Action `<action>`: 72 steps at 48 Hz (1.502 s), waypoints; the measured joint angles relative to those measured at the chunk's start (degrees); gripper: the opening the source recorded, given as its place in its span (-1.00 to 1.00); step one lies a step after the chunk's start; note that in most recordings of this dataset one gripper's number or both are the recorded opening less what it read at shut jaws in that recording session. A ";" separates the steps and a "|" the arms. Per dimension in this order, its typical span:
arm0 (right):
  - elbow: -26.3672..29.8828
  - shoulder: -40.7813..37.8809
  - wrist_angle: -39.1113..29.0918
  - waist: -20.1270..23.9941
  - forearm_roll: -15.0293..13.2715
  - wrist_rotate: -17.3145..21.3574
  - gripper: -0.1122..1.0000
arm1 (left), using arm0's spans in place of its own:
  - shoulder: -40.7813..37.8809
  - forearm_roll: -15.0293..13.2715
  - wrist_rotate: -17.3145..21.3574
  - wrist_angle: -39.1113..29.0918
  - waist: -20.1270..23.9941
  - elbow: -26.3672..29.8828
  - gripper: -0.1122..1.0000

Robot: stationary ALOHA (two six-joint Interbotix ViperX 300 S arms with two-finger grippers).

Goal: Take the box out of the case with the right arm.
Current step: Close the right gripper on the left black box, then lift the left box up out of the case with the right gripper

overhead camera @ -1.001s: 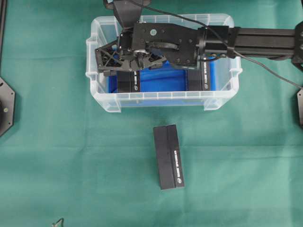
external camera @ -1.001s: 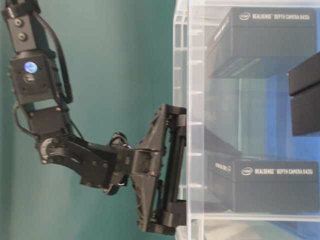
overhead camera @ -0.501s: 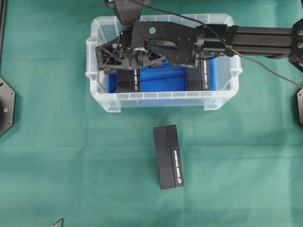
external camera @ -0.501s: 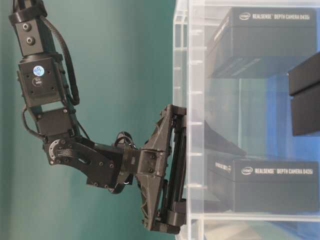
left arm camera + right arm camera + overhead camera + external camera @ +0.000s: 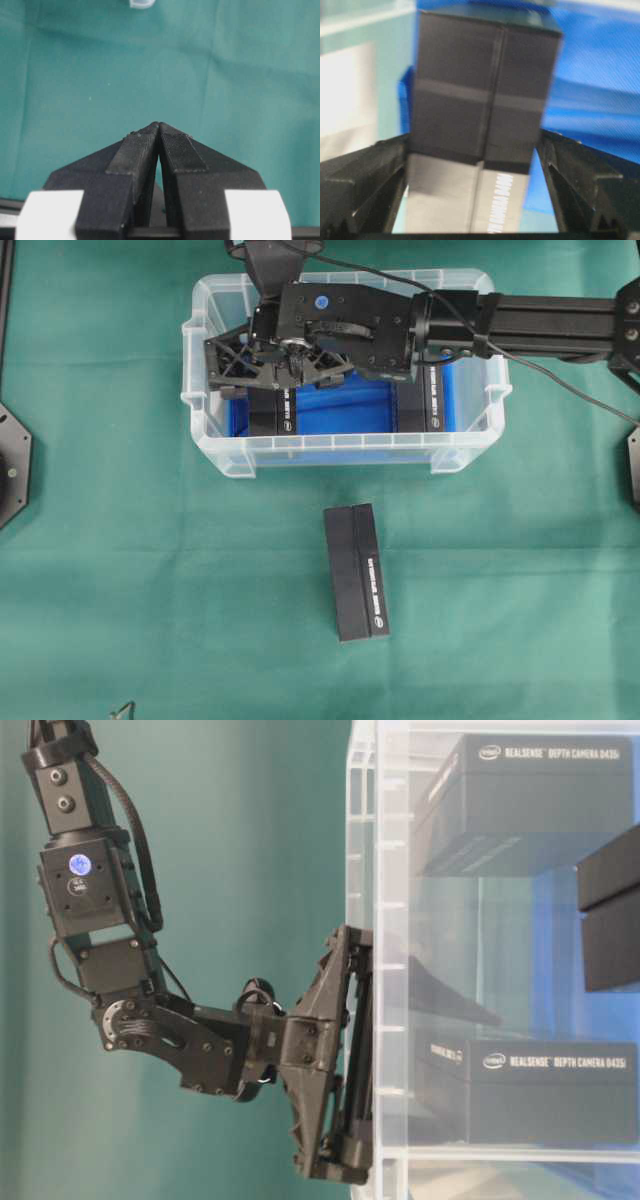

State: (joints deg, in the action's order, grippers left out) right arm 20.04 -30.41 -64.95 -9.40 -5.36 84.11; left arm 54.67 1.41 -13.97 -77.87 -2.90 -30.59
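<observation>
My left gripper (image 5: 159, 131) hangs over the green cloth (image 5: 100, 75) with its fingers pressed together, well apart from the case (image 5: 200, 400). In the left part of the case my right gripper (image 5: 475, 150) stands spread on both sides of the box (image 5: 477, 100), one finger on each side and not yet pinching it, above the blue sheet (image 5: 340, 405). A second black box (image 5: 432, 400) stands at the right inside the case, partly under my right arm (image 5: 550, 325), and a third box (image 5: 357, 572) lies outside on the cloth, in front of the case.
</observation>
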 measured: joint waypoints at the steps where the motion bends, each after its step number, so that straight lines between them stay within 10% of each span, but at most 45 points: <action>1: 0.00 0.00 -0.26 0.00 0.09 0.09 0.64 | 0.00 0.00 0.00 0.00 0.00 -0.09 -0.80; 4: 0.00 0.00 -1.05 0.09 0.18 0.18 0.39 | 0.00 0.00 0.00 0.00 -0.09 -0.09 -0.80; 43: 2.90 0.00 -3.87 0.44 0.09 0.44 0.39 | 0.00 0.00 0.09 -0.09 0.00 -0.09 -0.80; 72: 21.09 2.20 -22.15 1.85 -4.31 0.62 0.39 | 0.00 0.00 0.09 -0.09 0.00 -0.09 -0.80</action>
State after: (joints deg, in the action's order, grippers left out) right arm 41.13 -28.21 -87.10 -7.56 -9.67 84.73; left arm 54.67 1.41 -13.89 -77.96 -2.90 -30.67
